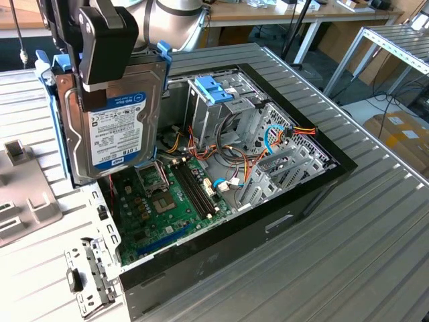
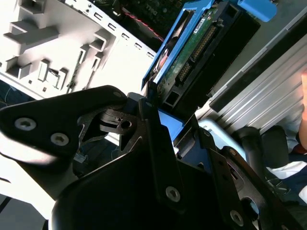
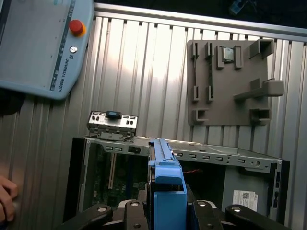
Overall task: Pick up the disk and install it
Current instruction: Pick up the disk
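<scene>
— Pincer (image 1: pixel 95 83) grips the disk (image 1: pixel 120 131) tight, upright, above the open computer case (image 1: pixel 201 268).
— Risky, I'd say: those loose cables (image 1: pixel 231 157) could snag its rails.

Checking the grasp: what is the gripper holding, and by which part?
The disk, clamped by the gripper across its flat faces at its upper end.

The grey metal disk (image 1: pixel 120 127), white-and-blue label outward and blue rails along its sides, hangs upright above the open computer case (image 1: pixel 305 201).
</scene>
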`<state>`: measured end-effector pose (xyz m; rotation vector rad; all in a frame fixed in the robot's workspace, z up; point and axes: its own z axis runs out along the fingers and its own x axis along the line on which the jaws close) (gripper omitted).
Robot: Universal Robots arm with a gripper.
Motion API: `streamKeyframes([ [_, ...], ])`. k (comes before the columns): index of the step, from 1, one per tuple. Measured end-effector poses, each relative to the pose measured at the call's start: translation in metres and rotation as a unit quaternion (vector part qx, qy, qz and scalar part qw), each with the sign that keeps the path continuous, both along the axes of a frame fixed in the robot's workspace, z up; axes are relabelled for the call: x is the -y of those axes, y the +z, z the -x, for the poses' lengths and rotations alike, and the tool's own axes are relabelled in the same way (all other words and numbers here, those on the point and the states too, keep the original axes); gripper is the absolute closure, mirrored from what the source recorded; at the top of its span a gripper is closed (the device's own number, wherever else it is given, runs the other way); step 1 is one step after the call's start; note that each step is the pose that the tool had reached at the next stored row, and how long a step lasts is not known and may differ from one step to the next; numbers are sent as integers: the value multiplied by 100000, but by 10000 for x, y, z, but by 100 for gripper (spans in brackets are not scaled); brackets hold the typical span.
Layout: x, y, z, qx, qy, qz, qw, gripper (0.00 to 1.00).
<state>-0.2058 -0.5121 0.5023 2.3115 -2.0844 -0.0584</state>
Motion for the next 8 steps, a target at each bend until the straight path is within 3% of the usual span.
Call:
streamKeyframes([
  [8, 41, -7, -49, -1, 0, 6, 100000, 63],
])
